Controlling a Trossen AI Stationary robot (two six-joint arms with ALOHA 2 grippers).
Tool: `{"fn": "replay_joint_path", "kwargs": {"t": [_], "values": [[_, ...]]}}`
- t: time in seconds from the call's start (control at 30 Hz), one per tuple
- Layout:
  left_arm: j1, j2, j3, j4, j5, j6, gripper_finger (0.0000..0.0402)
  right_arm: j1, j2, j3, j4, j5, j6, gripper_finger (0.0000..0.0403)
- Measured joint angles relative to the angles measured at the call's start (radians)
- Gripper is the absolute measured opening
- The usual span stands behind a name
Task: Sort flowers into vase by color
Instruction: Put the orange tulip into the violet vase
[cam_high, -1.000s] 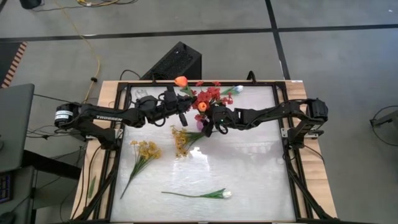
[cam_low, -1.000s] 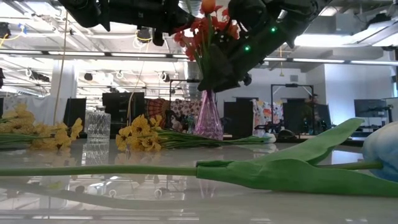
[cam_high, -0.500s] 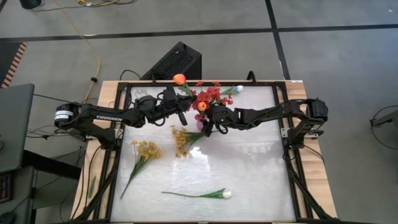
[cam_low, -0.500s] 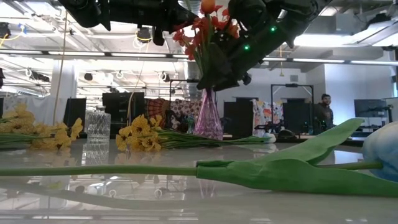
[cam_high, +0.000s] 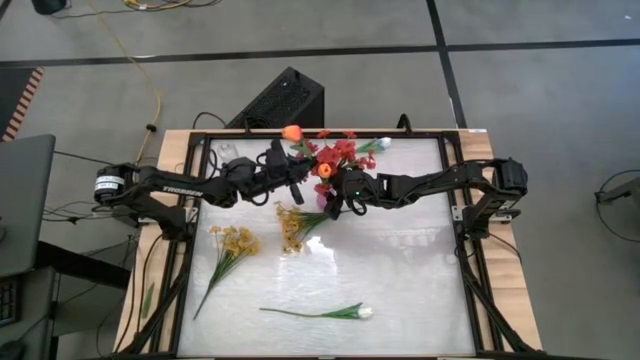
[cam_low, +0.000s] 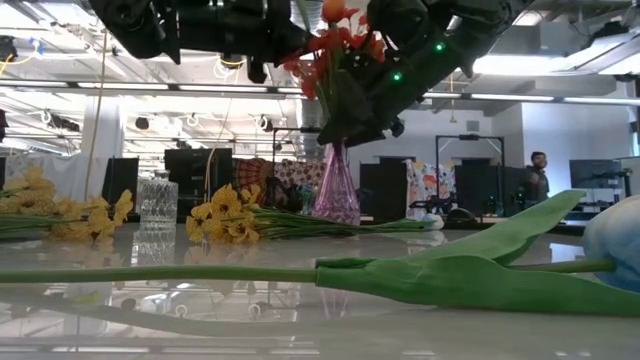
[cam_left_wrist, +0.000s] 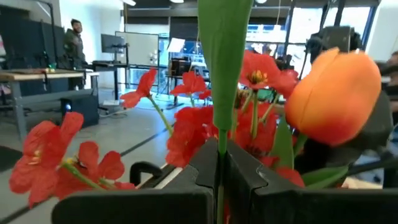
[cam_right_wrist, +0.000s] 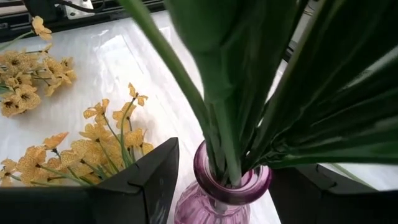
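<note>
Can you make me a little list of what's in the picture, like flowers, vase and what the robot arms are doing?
vase: purple glass vase, upright near the table's far edge
in the vase: red flowers and an orange bloom
left pincer: shut on a green stem, beside the red flowers
right pincer: open, one finger on each side of the vase's neck
yellow flowers: one spray lies by the vase, another spray lies further left
white flower: lies alone near the front edge
clear glass: stands empty on the table

Bright ceiling strip lights glare off the glossy tabletop (cam_high: 400, 270); nearest leaf (cam_low: 450, 275) and orange bloom (cam_left_wrist: 333, 96) look soft and blurred.
</note>
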Motion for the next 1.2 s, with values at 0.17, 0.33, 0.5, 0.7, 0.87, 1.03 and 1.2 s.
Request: {"fn": "replay_joint_path", "kwargs": {"t": [0.17,0.33,0.5,0.7,0.87,1.03,1.2], "values": [[0.0,-0.001,-0.009,-0.022,0.045,0.058,0.0,0.0,0.0,0.0,0.0,0.0,0.0,0.0249],[0.0,-0.001,-0.009,-0.071,0.12,0.092,0.0,0.0,0.0,0.0,0.0,0.0,-0.001,0.0249],[-0.001,-0.002,-0.008,-0.124,0.137,0.096,0.0,0.0,0.0,0.0,0.0,0.0,0.0,0.0249],[-0.001,-0.002,-0.008,-0.139,0.136,0.095,0.0,0.0,0.0,0.0,0.0,0.001,0.0,0.0249],[0.0,-0.007,-0.01,-0.127,0.133,0.095,0.0,0.0,0.0,0.0,-0.006,0.001,-0.002,0.0249],[0.0,-0.016,-0.011,-0.136,0.13,0.093,0.0,0.0,-0.001,0.0,-0.015,0.001,-0.003,0.0249],[0.0,-0.016,-0.011,-0.135,0.13,0.086,0.0,0.0,-0.001,0.0,-0.02,0.0,-0.003,0.0249]]}}
